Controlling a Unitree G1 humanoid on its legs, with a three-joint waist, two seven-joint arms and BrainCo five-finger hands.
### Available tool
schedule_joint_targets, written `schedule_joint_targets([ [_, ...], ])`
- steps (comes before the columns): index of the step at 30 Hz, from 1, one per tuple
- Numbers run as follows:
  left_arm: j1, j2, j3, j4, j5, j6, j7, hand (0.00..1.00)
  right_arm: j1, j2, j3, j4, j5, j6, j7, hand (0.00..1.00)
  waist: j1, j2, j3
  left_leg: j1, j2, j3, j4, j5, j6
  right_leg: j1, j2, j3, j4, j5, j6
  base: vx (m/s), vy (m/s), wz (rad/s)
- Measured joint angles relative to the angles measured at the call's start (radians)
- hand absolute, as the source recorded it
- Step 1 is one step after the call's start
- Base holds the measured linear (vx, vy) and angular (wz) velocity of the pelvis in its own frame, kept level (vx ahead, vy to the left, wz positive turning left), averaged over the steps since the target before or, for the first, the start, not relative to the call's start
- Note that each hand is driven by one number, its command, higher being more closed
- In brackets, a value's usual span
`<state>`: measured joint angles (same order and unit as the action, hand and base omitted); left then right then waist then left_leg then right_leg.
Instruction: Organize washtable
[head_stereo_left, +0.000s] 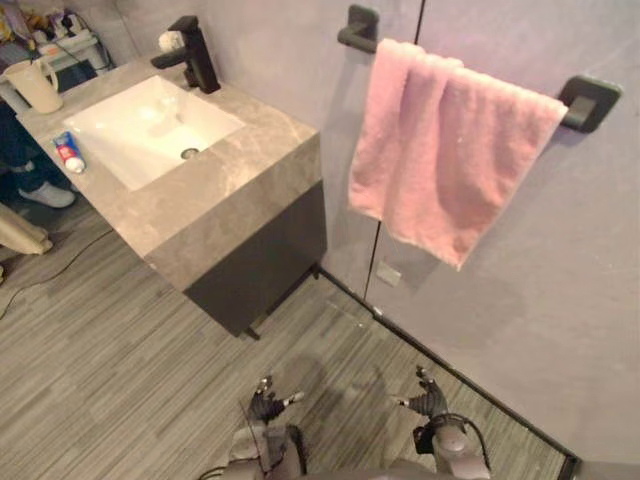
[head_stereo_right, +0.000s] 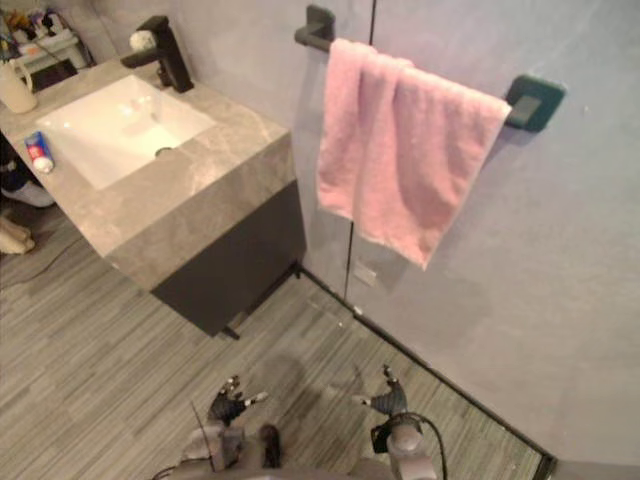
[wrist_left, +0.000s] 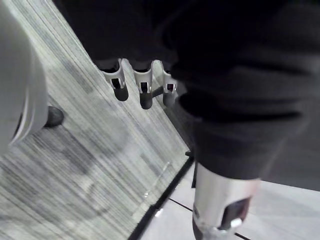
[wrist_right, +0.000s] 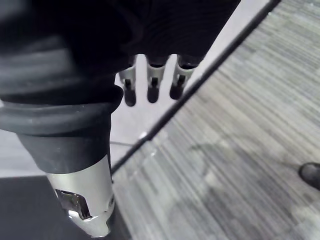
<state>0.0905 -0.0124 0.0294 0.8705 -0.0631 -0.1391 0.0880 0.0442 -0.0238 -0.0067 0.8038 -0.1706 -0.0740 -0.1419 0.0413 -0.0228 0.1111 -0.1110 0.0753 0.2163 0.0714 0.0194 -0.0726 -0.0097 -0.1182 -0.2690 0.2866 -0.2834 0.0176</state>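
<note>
Left hand (head_stereo_left: 265, 405) and right hand (head_stereo_left: 430, 400) dangle empty, fingers loose, at six o'clock. Grey stone washtable (head_stereo_left: 250, 150) at ten o'clock: reaching now probably falls short.

Left hand (head_stereo_left: 266, 405) and right hand (head_stereo_left: 430, 400): silver dark-tipped fingers (wrist_left: 119, 80), dark ribbed covers (wrist_left: 240, 110).

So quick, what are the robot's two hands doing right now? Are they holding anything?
Left hand: open, holding nothing.
Right hand: open, holding nothing.
</note>
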Motion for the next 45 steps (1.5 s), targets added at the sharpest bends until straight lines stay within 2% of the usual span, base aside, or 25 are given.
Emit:
schedule_joint_targets([
  [2, -0.007, 0.009, -0.001, 0.035, 0.008, 0.001, 0.0, 0.0, -0.015, -0.005, -0.009, 0.053, -0.001, 0.002, 0.011, 0.0, -0.006, 0.023, 0.005, 0.036, -0.016, -0.021, -0.11, 0.064, 0.017, 0.03, 0.014, -0.008, -0.082, 0.047, 0.011, -0.07, 0.076, 0.13],
  [7, -0.003, 0.037, 0.008, 0.061, 0.008, -0.002, 0.0, 0.0, -0.004, -0.004, 0.013, 0.098, -0.015, 0.005, 0.014, 0.0, -0.001, 0.018, 0.009, 0.079, -0.048, -0.044, -0.158, 0.079, 0.035, 0.051, -0.006, -0.013, -0.073, 0.056, 0.027, -0.08, 0.085, 0.1],
  [9, -0.004, 0.042, 0.022, 0.058, -0.01, -0.006, -0.001, 0.0, 0.001, -0.008, 0.015, 0.098, -0.035, 0.007, 0.015, 0.0, -0.002, -0.007, 0.024, 0.054, -0.106, -0.099, -0.139, 0.044, 0.065, 0.019, -0.075, -0.039, 0.044, -0.004, 0.076, -0.11, 0.121, 0.55],
  [10, -0.004, 0.045, 0.022, 0.053, -0.021, -0.008, 0.0, 0.0, 0.001, -0.012, 0.015, 0.097, -0.036, 0.008, 0.015, 0.0, -0.001, -0.002, 0.03, 0.052, -0.116, -0.127, -0.128, 0.028, 0.065, 0.004, -0.091, -0.036, 0.11, -0.015, 0.092, -0.07, 0.061, 0.75],
  [11, -0.003, 0.046, 0.022, 0.055, -0.033, -0.009, 0.001, 0.0, 0.0, -0.019, 0.016, 0.096, -0.037, 0.009, 0.016, 0.0, -0.004, -0.005, 0.048, 0.054, -0.131, -0.163, -0.115, 0.019, 0.068, -0.034, -0.112, 0.0, 0.231, -0.005, 0.091, -0.02, 0.088, 1.11],
  [12, -0.002, 0.058, 0.028, 0.061, -0.044, -0.01, 0.0, 0.0, 0.011, -0.012, 0.016, 0.093, -0.037, 0.011, 0.016, 0.0, -0.008, -0.015, 0.048, 0.055, -0.17, -0.2, -0.086, -0.012, 0.07, -0.091, -0.136, 0.069, 0.361, 0.039, 0.05, 0.15, 0.154, 1.5],
  [13, -0.003, 0.064, 0.062, 0.052, -0.046, -0.011, 0.001, 0.0, 0.033, -0.005, 0.017, 0.067, -0.037, 0.01, 0.016, 0.0, -0.019, -0.034, 0.061, -0.008, -0.183, -0.207, 0.182, -0.1, 0.128, -0.153, -0.152, 0.131, 0.527, 0.035, 0.047, 0.23, 0.126, 1.37],
  [14, 0.005, 0.062, 0.081, 0.042, -0.049, -0.012, 0.007, 0.0, 0.043, -0.01, 0.021, 0.037, -0.042, 0.005, 0.022, 0.0, -0.017, 0.0, 0.068, -0.016, -0.16, -0.236, 0.227, -0.186, 0.117, -0.168, -0.118, 0.152, 0.568, -0.003, 0.058, 0.3, 0.062, 1.06],
  [15, 0.012, 0.057, 0.132, 0.051, -0.067, 0.0, 0.011, 0.0, 0.03, -0.006, 0.028, 0.023, -0.037, 0.002, 0.025, 0.0, 0.002, -0.023, 0.084, -0.018, -0.172, -0.264, 0.274, -0.213, 0.141, -0.2, -0.071, 0.233, 0.548, -0.078, 0.045, 0.16, -0.014, 0.66],
  [18, 0.0, 0.053, 0.132, 0.062, -0.072, -0.001, 0.008, 0.0, 0.035, -0.001, 0.032, 0.027, -0.036, 0.003, 0.028, 0.0, 0.001, -0.016, 0.086, -0.011, -0.167, -0.353, 0.251, -0.212, 0.142, -0.27, 0.015, 0.297, 0.449, -0.094, 0.043, 0.1, -0.03, 0.87],
  [19, -0.001, 0.052, 0.131, 0.065, -0.071, -0.001, 0.008, 0.0, 0.038, -0.005, 0.036, 0.017, -0.036, 0.002, 0.029, 0.0, -0.004, -0.011, 0.088, -0.015, -0.167, -0.398, 0.248, -0.213, 0.14, -0.275, 0.049, 0.351, 0.357, -0.083, 0.058, 0.11, -0.106, 1.29],
  [21, 0.007, 0.059, 0.135, 0.065, -0.06, -0.003, 0.003, 0.0, 0.053, -0.003, 0.033, 0.013, -0.031, 0.003, 0.027, 0.0, -0.003, -0.031, 0.082, -0.018, -0.202, -0.475, 0.247, -0.213, 0.139, -0.252, 0.038, 0.385, 0.216, -0.068, 0.071, 0.15, -0.177, 1.51],
  [23, 0.005, 0.05, 0.138, 0.065, -0.061, -0.004, 0.007, 0.0, 0.058, 0.003, 0.02, 0.017, -0.026, 0.007, 0.027, 0.0, 0.001, -0.039, 0.071, -0.015, -0.213, -0.557, 0.23, -0.207, 0.113, -0.22, 0.011, 0.318, 0.201, 0.004, 0.047, 0.28, -0.296, 1.58],
  [26, 0.009, 0.033, 0.14, 0.061, -0.059, -0.004, 0.007, 0.0, 0.037, 0.013, 0.022, 0.016, -0.024, 0.007, 0.028, 0.0, 0.003, -0.011, 0.06, -0.033, -0.167, -0.589, 0.202, -0.166, 0.04, -0.189, 0.017, 0.201, 0.155, 0.045, 0.021, 0.28, -0.251, 1.11],
  [30, 0.023, 0.038, 0.138, 0.039, -0.046, -0.004, 0.006, 0.0, 0.031, 0.039, 0.012, 0.004, 0.0, 0.003, 0.026, 0.0, 0.005, -0.025, 0.05, 0.004, -0.112, -0.567, 0.119, -0.117, 0.008, -0.127, 0.045, 0.106, 0.133, 0.055, 0.007, 0.22, -0.169, 0.83],
  [31, 0.018, 0.04, 0.137, 0.034, -0.042, -0.003, 0.007, 0.0, 0.03, 0.038, 0.01, 0.002, 0.003, 0.002, 0.02, 0.0, 0.003, -0.028, 0.048, 0.003, -0.107, -0.563, 0.112, -0.091, 0.001, -0.155, 0.041, 0.096, 0.207, 0.061, 0.008, 0.09, -0.101, 0.84],
  [32, -0.001, 0.026, 0.13, 0.03, -0.04, -0.003, 0.007, 0.0, 0.025, 0.033, 0.004, -0.006, 0.003, -0.005, 0.011, 0.0, -0.001, -0.01, 0.049, -0.013, -0.086, -0.531, 0.117, -0.074, -0.009, -0.247, 0.037, 0.101, 0.267, 0.011, 0.004, 0.06, -0.077, 0.77],
  [33, -0.002, 0.027, 0.127, 0.03, -0.038, -0.003, 0.006, 0.0, 0.026, 0.034, 0.007, -0.006, 0.003, -0.006, 0.01, 0.0, -0.004, -0.019, 0.046, -0.015, -0.092, -0.491, 0.108, -0.059, -0.021, -0.218, 0.026, 0.104, 0.115, 0.072, 0.004, 0.06, -0.053, 0.84],
  [34, -0.016, 0.032, 0.128, 0.039, -0.036, -0.003, 0.005, 0.0, 0.028, 0.04, 0.006, -0.001, 0.003, -0.008, 0.01, 0.0, -0.007, -0.03, 0.049, -0.01, -0.089, -0.413, 0.095, -0.071, -0.017, -0.19, 0.0, 0.093, 0.017, 0.147, -0.005, 0.06, -0.022, 0.79],
  [35, -0.028, 0.012, 0.118, 0.048, -0.031, -0.002, 0.003, 0.0, 0.026, 0.033, -0.007, 0.008, 0.002, -0.007, 0.008, 0.0, -0.014, 0.005, 0.043, -0.014, -0.039, -0.241, 0.107, -0.094, 0.011, -0.171, 0.013, 0.044, -0.004, 0.159, -0.014, 0.09, -0.048, 0.89],
  [36, -0.029, 0.001, 0.091, 0.055, -0.02, -0.001, 0.001, 0.0, 0.024, 0.026, -0.017, 0.015, 0.002, -0.007, 0.006, 0.0, -0.031, 0.003, 0.045, -0.006, -0.017, -0.108, 0.112, -0.098, 0.01, -0.154, 0.008, 0.02, -0.022, 0.16, -0.015, 0.07, -0.048, 0.7],
  [38, -0.029, -0.002, 0.07, 0.068, -0.01, 0.001, -0.001, 0.0, 0.02, 0.011, -0.017, 0.038, 0.002, -0.007, 0.006, 0.0, -0.045, 0.014, 0.04, 0.038, 0.001, -0.03, 0.076, -0.094, 0.006, -0.135, 0.005, -0.004, -0.034, 0.159, -0.015, 0.05, -0.009, 0.45],
  [40, -0.026, 0.006, 0.056, 0.079, -0.006, 0.002, -0.001, 0.0, 0.021, 0.004, -0.035, 0.058, 0.002, -0.005, 0.006, 0.0, -0.055, 0.016, 0.036, 0.077, -0.003, -0.024, -0.015, -0.076, 0.01, -0.113, 0.008, -0.026, -0.051, 0.164, -0.006, 0.0, 0.06, 0.36],
  [42, -0.025, 0.031, 0.04, 0.086, -0.004, 0.003, -0.002, 0.0, 0.025, 0.002, -0.037, 0.087, 0.002, -0.005, 0.007, 0.0, -0.055, -0.004, 0.026, 0.098, -0.018, -0.031, -0.082, -0.031, 0.009, -0.086, 0.01, -0.043, -0.13, 0.209, 0.01, -0.03, 0.091, 0.23],
  [45, -0.022, 0.053, 0.033, 0.109, -0.003, 0.004, -0.002, 0.0, 0.024, 0.009, -0.033, 0.088, 0.0, -0.005, 0.01, 0.0, -0.058, -0.005, 0.023, 0.117, -0.04, -0.054, -0.162, 0.02, 0.033, -0.073, 0.006, -0.054, -0.178, 0.244, 0.026, -0.05, 0.1, 0.18],
])
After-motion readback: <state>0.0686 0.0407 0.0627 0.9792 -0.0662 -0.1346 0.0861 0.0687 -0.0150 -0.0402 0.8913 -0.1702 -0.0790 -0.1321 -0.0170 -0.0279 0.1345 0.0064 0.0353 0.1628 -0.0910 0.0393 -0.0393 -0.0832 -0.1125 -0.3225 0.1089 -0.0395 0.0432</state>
